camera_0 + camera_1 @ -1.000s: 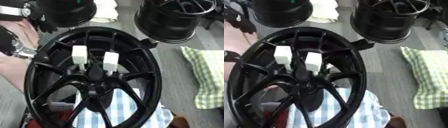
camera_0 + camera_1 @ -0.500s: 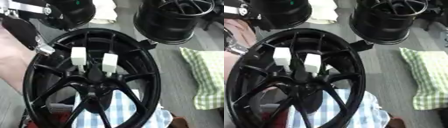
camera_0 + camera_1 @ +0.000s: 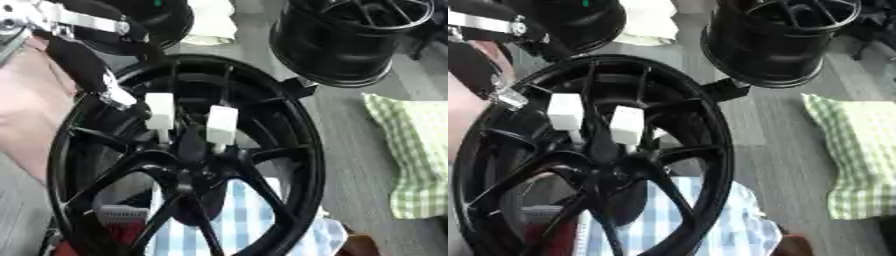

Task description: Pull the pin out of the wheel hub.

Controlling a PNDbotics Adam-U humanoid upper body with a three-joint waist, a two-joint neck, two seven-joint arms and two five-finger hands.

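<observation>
On glossy black spoked wheel hub (image 3: 188, 160): two white blocky pins (image 3: 160, 111).

Black wheel (image 3: 597, 165) with two white pins (image 3: 565, 111) near its hub

The left hand (image 3: 487, 75) reaches in from the upper left, fingertips near the left pin, perhaps just short of touching. A second wheel (image 3: 776, 40) stands behind; a green checked cloth (image 3: 852, 160) lies right.

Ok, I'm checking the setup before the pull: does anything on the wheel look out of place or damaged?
Nothing stands out. Both white pins sit upright, side by side in the black wheel hub, and its spokes look whole. The left hand is beside the left pin, the right out of view.
</observation>
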